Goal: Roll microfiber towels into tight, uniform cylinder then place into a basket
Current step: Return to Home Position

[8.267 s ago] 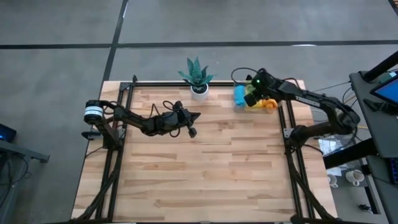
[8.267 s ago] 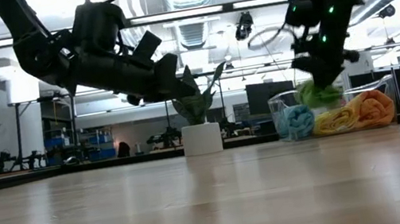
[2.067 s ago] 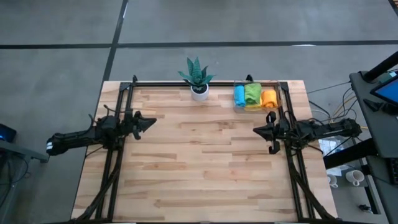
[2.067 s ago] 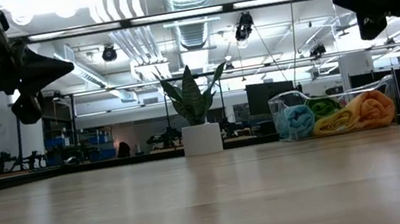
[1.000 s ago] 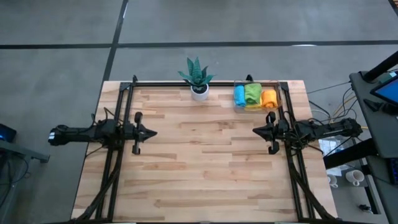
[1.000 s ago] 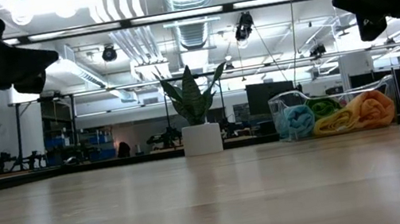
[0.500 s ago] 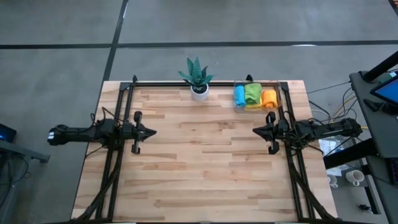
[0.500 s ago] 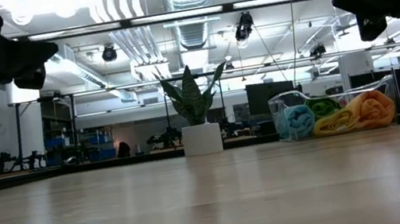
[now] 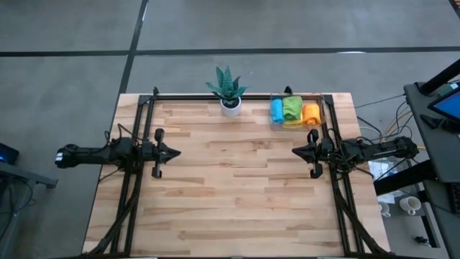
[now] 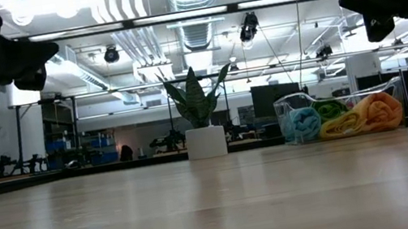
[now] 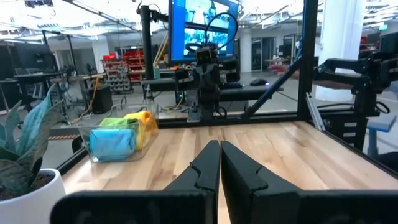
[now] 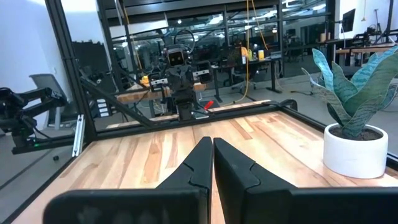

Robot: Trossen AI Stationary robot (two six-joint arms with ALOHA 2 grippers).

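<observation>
The clear basket [image 9: 321, 114] stands at the table's far right corner. Inside it lie three rolled microfiber towels side by side: light blue [image 9: 277, 111], green [image 9: 292, 108] and orange [image 9: 310, 113]; a strip of yellow cloth [image 10: 343, 123] shows beneath them. The same basket [image 11: 93, 149] appears in the left wrist view. My left gripper [image 9: 177, 152] hovers shut and level over the table's left edge. My right gripper [image 9: 295, 151] hovers shut and level over the right edge. Both hold nothing.
A spiky green plant in a white pot [image 9: 229, 105] stands at the far edge near the middle. Black frame rails [image 9: 141, 137] run along the left, right and far sides. The bare wooden tabletop [image 9: 237, 187] lies between the two arms.
</observation>
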